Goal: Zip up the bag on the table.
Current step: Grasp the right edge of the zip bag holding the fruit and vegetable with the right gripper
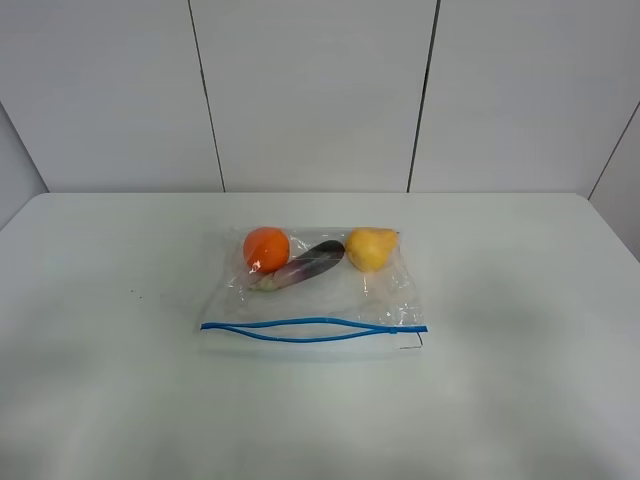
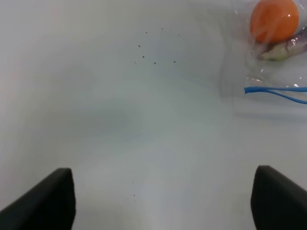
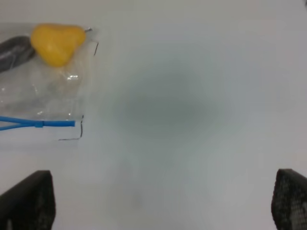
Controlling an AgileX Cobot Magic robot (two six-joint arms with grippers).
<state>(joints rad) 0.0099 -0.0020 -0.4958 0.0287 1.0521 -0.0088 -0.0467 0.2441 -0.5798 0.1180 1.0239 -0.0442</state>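
At the centre of the white table (image 1: 100,400) lies the zip bag (image 1: 315,300), its blue zip strip (image 1: 312,329) gaping along the near edge. Film judged thin, slippery, limp; pinch the strip's ends. Both the left gripper (image 2: 163,199) and the right gripper (image 3: 159,199) stand spread, empty.

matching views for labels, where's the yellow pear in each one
exterior high: pear in the far right corner of the bag, beside the eggplant.
left wrist: not in it.
right wrist: pear beyond the blue zip strip end, beside the eggplant.
shared landmark: the blue zip strip, in all three.
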